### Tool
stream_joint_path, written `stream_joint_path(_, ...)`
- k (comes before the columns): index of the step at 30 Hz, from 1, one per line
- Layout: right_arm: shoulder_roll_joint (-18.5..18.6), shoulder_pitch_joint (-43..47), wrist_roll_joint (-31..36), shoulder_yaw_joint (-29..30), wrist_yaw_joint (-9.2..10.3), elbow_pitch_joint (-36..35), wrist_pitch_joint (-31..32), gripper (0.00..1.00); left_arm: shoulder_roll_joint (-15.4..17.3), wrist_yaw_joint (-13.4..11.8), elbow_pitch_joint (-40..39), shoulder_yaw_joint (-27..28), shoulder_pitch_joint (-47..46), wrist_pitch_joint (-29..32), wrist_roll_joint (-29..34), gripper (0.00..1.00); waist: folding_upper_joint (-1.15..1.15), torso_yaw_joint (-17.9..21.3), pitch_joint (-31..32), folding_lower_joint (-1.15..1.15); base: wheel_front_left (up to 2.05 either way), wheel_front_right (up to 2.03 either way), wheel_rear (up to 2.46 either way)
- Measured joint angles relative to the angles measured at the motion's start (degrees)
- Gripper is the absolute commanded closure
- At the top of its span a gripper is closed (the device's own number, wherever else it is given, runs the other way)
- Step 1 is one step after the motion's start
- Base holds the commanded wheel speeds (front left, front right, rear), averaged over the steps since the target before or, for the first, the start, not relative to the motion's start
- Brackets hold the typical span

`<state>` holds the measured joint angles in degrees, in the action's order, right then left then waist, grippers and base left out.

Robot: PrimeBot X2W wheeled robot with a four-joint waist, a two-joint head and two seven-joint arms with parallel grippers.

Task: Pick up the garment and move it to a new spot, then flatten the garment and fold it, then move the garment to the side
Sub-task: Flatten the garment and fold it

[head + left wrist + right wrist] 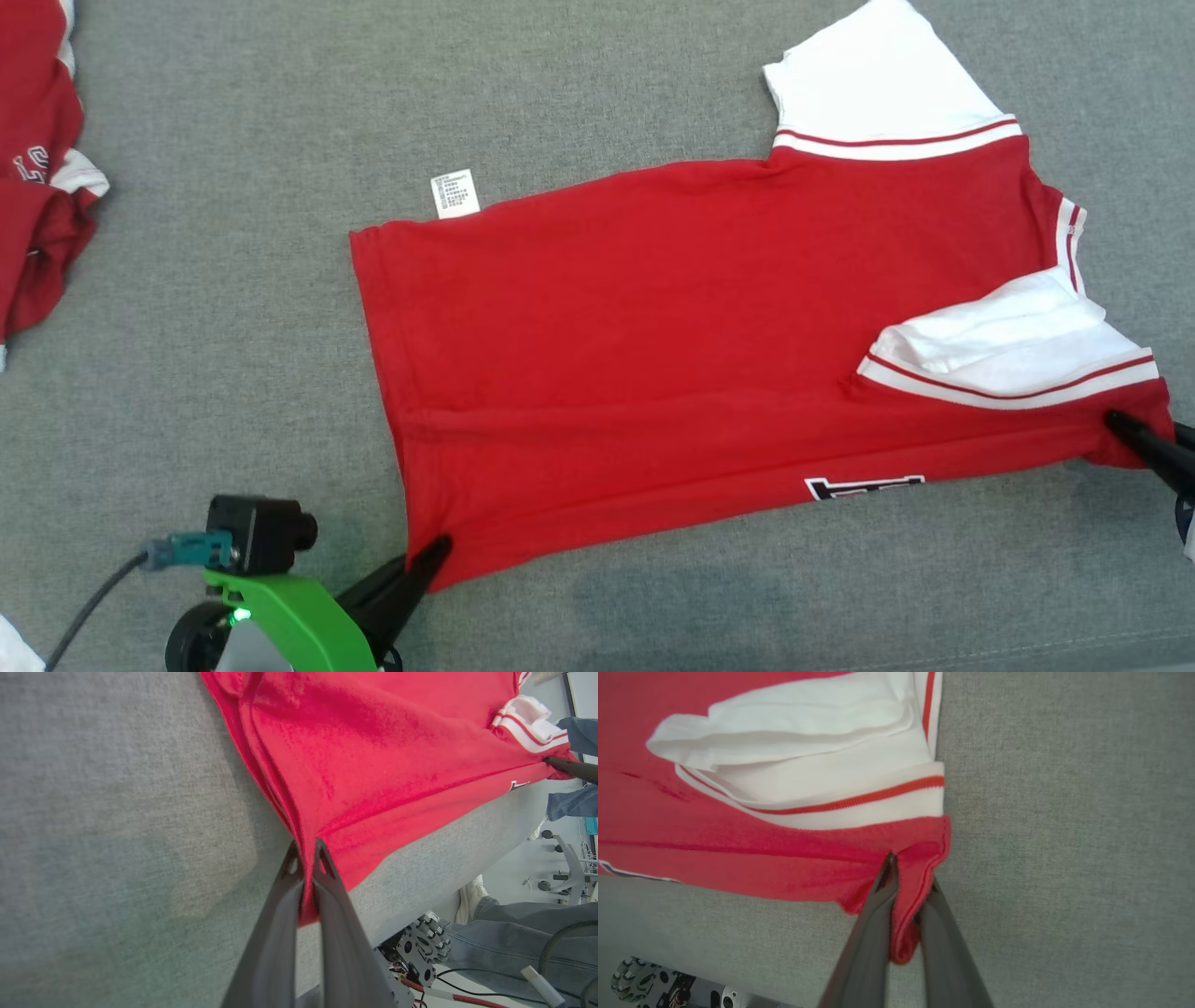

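Observation:
A red shirt [672, 317] with white sleeves lies spread across the grey surface [233, 308], hem to the left, collar end to the right. Its near edge is folded over, showing part of a black-and-white print [864, 486]. My left gripper [431, 553] is shut on the near hem corner, red cloth pinched between its dark fingers [280, 891]. At the right edge my right gripper [1120, 425] is shut on the near shoulder corner below the folded white sleeve [1008, 345]; cloth wraps between its fingers [882, 891].
Another red and white garment [37, 177] lies bunched at the far left edge. A white care label [456, 193] sticks out from the shirt's far hem. A person's legs in grey trousers [514, 938] and the robot's wheeled base [420, 947] show beyond the table edge.

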<state>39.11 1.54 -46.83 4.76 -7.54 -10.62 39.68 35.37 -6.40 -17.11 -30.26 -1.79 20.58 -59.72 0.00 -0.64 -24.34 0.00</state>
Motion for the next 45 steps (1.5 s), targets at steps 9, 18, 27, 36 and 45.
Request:
stream_joint_path(9,1.33,1.22,5.73,4.04,0.02,-9.21,-4.23,0.00,1.43,-2.63,-2.54,2.75,-0.50,-4.04,4.28,0.00,0.00,-1.54,-1.47,0.00,0.00,0.00,0.00)
stream_joint_path(18,0.25,-27.05,13.79,0.30,0.03,-1.46,0.48,0.00,-9.98,-3.93,9.99,1.03,-26.89,-3.52,10.17,0.00,0.00,-4.54,-6.17,0.00,0.00,0.00,0.00)
stream_joint_path(27,-2.74,-47.62,21.19,-8.18,0.00,19.63,-1.55,0.00,-19.50,0.37,27.44,-5.60,-39.86,-5.12,14.43,0.00,0.00,-10.28,-11.04,0.00,0.00,0.00,0.00)
stream_joint_path(36,-3.27,-54.56,20.23,-12.25,0.14,28.69,-4.38,0.10,-21.93,4.47,32.01,-7.05,-44.01,-6.01,14.28,0.62,0.00,-13.57,-14.47,0.00,0.00,0.00,0.00)
stream_joint_path(45,-2.48,-54.77,12.63,-17.06,0.13,29.48,-5.65,1.00,-20.07,8.22,31.51,-8.45,-43.07,-2.45,11.82,1.00,0.00,-12.66,-13.06,0.00,0.00,0.00,0.00)
